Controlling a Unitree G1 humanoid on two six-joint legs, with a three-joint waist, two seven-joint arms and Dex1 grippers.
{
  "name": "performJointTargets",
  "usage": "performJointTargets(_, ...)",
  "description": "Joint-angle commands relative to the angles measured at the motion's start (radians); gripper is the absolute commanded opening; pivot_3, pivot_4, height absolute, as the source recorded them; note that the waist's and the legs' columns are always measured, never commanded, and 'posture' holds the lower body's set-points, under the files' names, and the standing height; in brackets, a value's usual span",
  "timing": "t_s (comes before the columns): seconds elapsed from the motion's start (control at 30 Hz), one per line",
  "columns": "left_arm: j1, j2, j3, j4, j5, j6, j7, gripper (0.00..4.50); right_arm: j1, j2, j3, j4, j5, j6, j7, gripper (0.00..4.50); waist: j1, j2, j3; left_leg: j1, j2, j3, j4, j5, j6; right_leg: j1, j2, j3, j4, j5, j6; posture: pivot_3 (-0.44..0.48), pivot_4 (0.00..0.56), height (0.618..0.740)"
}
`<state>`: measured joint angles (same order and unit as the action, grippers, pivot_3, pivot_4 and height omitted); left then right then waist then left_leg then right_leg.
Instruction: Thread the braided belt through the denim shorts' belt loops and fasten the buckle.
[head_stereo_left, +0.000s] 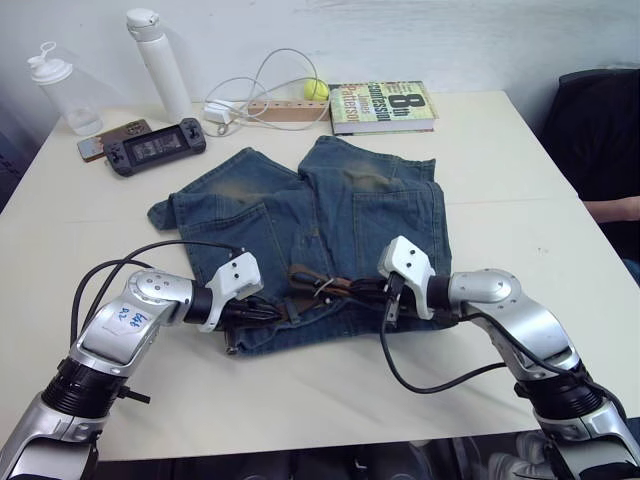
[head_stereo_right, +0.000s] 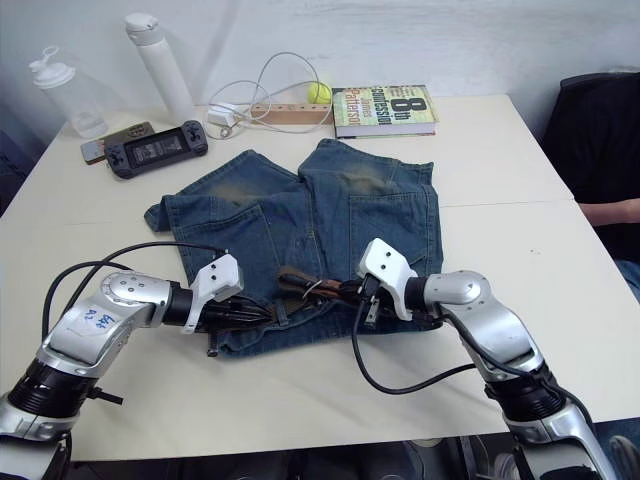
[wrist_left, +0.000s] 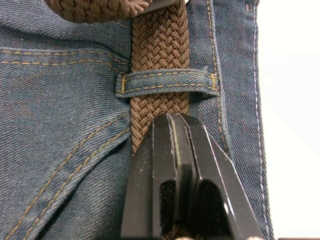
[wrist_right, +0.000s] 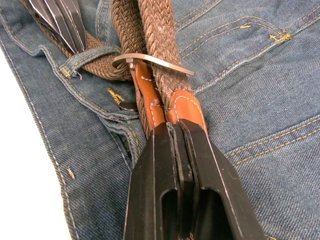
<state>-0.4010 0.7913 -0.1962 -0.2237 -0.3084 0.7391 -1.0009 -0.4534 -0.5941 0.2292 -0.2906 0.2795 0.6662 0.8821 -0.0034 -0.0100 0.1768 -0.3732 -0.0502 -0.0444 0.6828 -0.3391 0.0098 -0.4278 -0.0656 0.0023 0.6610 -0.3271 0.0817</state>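
The denim shorts (head_stereo_left: 330, 200) lie flat on the white table, waistband toward me. The braided belt (wrist_left: 160, 45) runs along the waistband and passes under a belt loop (wrist_left: 167, 82). My left gripper (wrist_left: 175, 117) is shut, its tips resting on the belt just short of that loop. My right gripper (wrist_right: 175, 124) is shut on the belt's tan leather tip (wrist_right: 185, 107), right behind the silver buckle (wrist_right: 150, 60). The brown strap runs through the buckle frame. The left fingers (wrist_right: 60, 22) lie close by, beside that same belt loop (wrist_right: 87, 55).
At the table's far side stand two bottles (head_stereo_left: 155, 50), a game console (head_stereo_left: 155, 148), a phone (head_stereo_left: 105, 140), a white cable (head_stereo_left: 265, 85), a yellow ball (head_stereo_left: 316, 89) and a book (head_stereo_left: 382, 105). A person's arm (head_stereo_left: 615, 208) shows at the right edge.
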Motion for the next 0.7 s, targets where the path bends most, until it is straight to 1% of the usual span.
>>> performJointTargets(0.03,0.022,0.013,0.007,0.017,0.016,0.005,0.015,0.00,-0.025,-0.005,-0.028,-0.016,0.007,-0.027,0.001,0.04,0.000,0.000,0.000,0.000,0.000,0.000,0.000,0.000,0.000,0.000,0.000,0.000,0.000,0.000,0.000,0.000,0.150,0.735)
performJointTargets(0.13,0.025,0.011,0.007,0.018,0.016,0.003,0.018,0.00,-0.035,0.004,-0.045,-0.010,0.000,-0.062,-0.014,0.04,0.000,0.000,0.000,0.000,0.000,0.000,0.000,0.000,0.000,0.000,0.000,0.000,0.000,0.000,0.000,0.000,0.150,0.735)
performJointTargets(0.27,0.028,0.007,0.005,0.018,0.016,0.000,0.022,0.00,-0.036,-0.017,-0.028,-0.011,-0.012,-0.111,0.017,1.33,0.000,0.000,0.000,0.000,0.000,0.000,0.000,0.000,0.000,0.000,0.000,0.000,0.000,0.000,0.000,0.000,0.150,0.735)
performJointTargets(0.3,0.028,0.005,0.007,0.018,0.015,0.001,0.024,0.00,-0.037,-0.022,-0.018,-0.005,-0.022,-0.122,0.023,1.89,0.000,0.000,0.000,0.000,0.000,0.000,0.000,0.000,0.000,0.000,0.000,0.000,0.000,0.000,0.000,0.000,0.150,0.735)
performJointTargets(0.33,0.027,0.004,0.007,0.019,0.015,0.001,0.024,0.00,-0.038,-0.027,-0.004,0.002,-0.035,-0.136,0.030,2.21,0.000,0.000,0.000,0.000,0.000,0.000,0.000,0.000,0.000,0.000,0.000,0.000,0.000,0.000,0.000,0.000,0.150,0.735)
performJointTargets(0.7,0.040,0.004,0.026,0.005,0.010,0.004,0.037,0.00,-0.049,-0.011,0.041,0.098,-0.119,-0.195,0.011,2.21,0.000,0.000,0.000,0.001,0.000,0.000,0.000,0.000,0.000,0.000,0.000,0.000,0.000,0.000,0.000,0.000,0.150,0.735)
